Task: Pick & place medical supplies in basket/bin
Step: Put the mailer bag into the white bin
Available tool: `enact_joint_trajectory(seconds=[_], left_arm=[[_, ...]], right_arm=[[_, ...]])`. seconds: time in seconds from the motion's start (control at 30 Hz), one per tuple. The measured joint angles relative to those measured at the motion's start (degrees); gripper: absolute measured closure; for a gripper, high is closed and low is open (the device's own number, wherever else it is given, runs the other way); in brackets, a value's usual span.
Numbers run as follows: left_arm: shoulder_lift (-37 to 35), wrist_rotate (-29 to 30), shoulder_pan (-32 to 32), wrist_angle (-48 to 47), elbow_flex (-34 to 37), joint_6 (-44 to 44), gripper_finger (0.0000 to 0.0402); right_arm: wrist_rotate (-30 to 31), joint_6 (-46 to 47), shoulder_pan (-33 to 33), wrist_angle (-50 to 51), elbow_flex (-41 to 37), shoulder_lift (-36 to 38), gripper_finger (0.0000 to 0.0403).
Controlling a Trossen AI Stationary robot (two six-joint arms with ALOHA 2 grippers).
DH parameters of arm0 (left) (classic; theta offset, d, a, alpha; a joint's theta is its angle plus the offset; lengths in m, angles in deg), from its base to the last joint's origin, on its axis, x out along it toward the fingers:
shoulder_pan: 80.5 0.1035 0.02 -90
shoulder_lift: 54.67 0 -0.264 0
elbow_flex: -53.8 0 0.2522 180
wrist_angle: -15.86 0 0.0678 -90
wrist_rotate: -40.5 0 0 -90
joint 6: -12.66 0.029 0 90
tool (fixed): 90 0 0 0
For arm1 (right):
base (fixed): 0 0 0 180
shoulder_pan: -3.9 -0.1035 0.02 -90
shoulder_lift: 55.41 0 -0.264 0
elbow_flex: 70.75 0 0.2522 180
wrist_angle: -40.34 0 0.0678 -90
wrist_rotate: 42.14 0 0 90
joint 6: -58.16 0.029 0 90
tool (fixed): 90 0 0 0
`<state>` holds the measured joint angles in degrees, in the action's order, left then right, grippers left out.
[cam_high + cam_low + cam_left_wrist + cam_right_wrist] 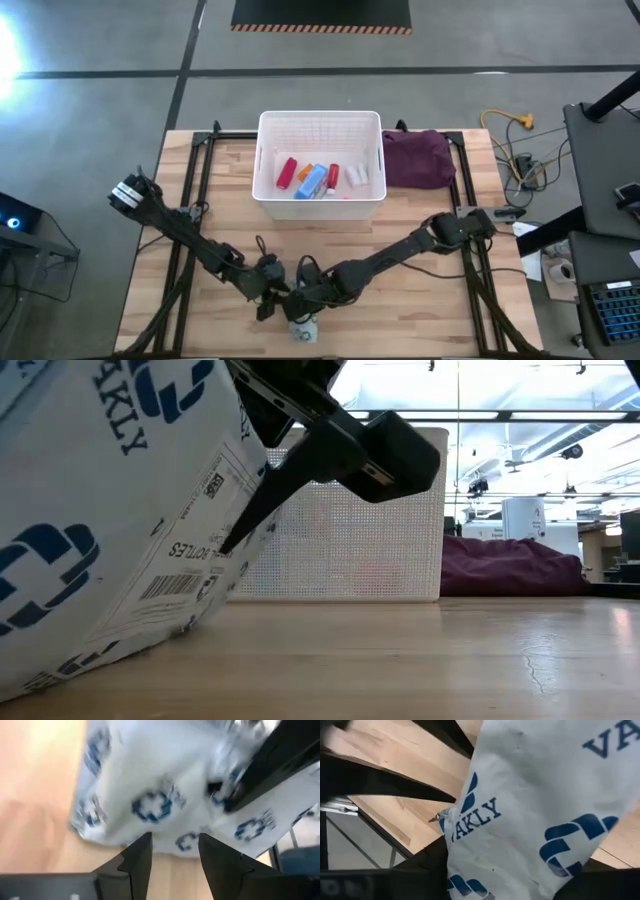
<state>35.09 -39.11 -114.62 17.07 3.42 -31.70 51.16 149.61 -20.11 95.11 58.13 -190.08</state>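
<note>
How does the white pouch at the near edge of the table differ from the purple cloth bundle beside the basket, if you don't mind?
The white pouch bears blue printed logos and a barcode label; the purple cloth bundle is plain. The pouch lies at the table's near edge, between the left gripper and right gripper; the bundle lies untouched at the far side, right of the basket. Both are soft and outside the basket.

Things on and around the wooden table

The wooden table [430, 300] has light planks and a black metal frame [190, 200] along its sides. A purple cloth bundle [417, 158] lies at the far side of the table, towards the right. On the grey floor [100, 60], right of the table, a yellow cable [510, 122] lies coiled, and a black mat with an orange striped edge [321, 14] lies beyond the table. Ceiling lights [520, 390] show in the room behind.
</note>
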Motion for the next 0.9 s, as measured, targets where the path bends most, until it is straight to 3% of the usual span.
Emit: enact_joint_trajectory(seconds=[0.17, 0.37, 0.53, 0.73, 0.8, 0.9], left_arm=[[-6.77, 4.26, -0.12, -5.04, 1.63, 0.41, 0.0256], [-19.83, 10.27, -2.9, -11.68, 5.36, -2.36, 0.0256], [-32.15, 18.32, -6.36, -12.43, 9.59, -5.47, 0.0256], [-44.82, 24.53, -7.61, -12.34, 14.9, -5.92, 0.0256], [-47.88, 25.05, -7.58, -12.17, 16.16, -5.92, 0.0256], [-50.94, 26.41, -7.58, -12.21, 17.49, -6.05, 0.0256]], right_arm=[[-0.16, -3.78, 0.02, 0.15, 0.05, 0.22, 0.0237], [3.72, -7.43, -0.65, 2.76, 1.53, 4.0, 0.023], [16.76, -10.86, -1.02, 4.5, 1.67, 13.24, 0.0224], [44.93, -9.1, 1.96, 20.04, 1.75, 25.33, 0.0223], [47.12, -9.41, 5.12, 24.77, 1.76, 28.41, 0.0223], [44.68, -14.35, 11.69, 26.52, 1.61, 31.07, 0.0223]])
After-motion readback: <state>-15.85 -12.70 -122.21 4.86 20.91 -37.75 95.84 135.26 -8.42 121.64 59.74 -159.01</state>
